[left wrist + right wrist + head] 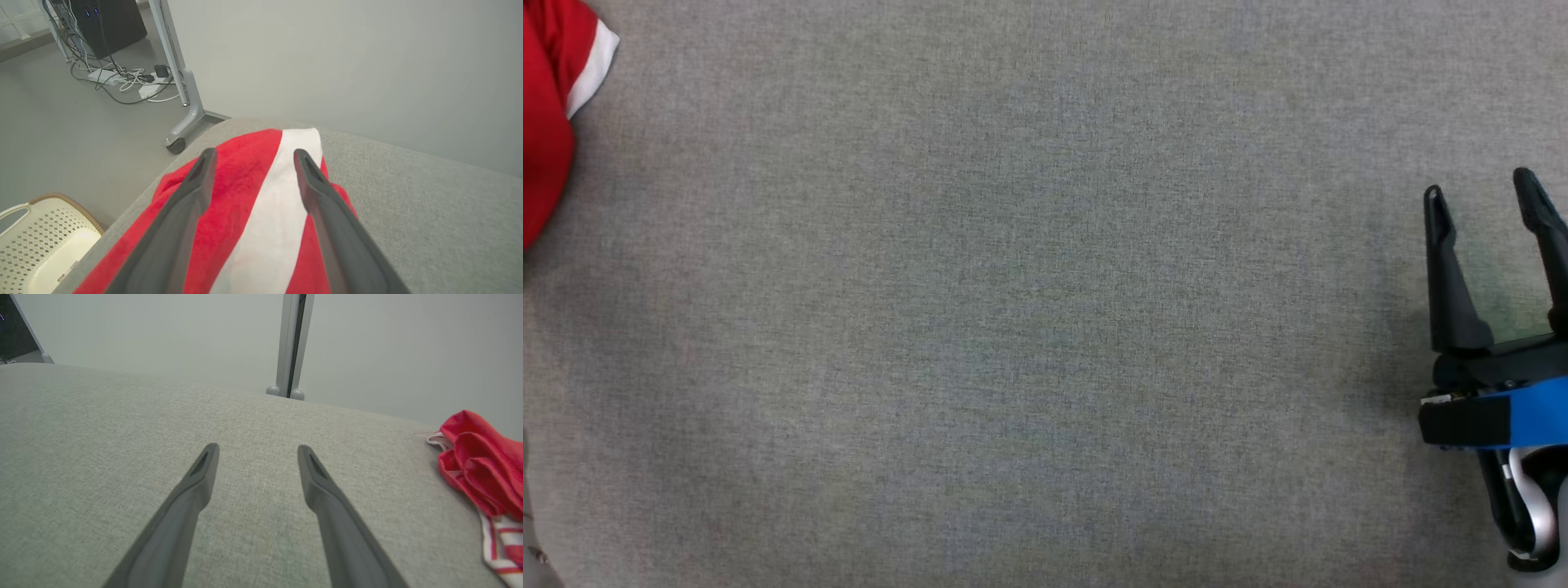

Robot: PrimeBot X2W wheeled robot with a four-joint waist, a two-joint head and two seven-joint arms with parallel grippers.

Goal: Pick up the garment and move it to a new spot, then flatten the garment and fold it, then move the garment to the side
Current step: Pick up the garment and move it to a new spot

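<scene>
Head view: the grey worktop is mostly bare. The garment, red with a white band, lies at its far left corner, partly cut off by the frame. The right gripper sits near the right edge, well apart from the garment. Its fingers are spread and nothing is between them.

Left wrist view: the left gripper hangs over the garment with its fingers apart, gripping nothing. Whether they touch the cloth cannot be told. The garment lies bunched along the worktop's rounded corner, and a white stripe runs between the two fingers. Beyond the edge, a pale perforated basket stands on the floor. Further off are a castered leg and a tangle of cables.

Right wrist view: the right gripper's fingers stand apart above bare worktop. A crumpled red cloth with a red-and-white striped part lies at the worktop's edge on this view's right. It may be a second piece rather than the garment, but the angle leaves that unclear. A grey post rises behind the far edge.
</scene>
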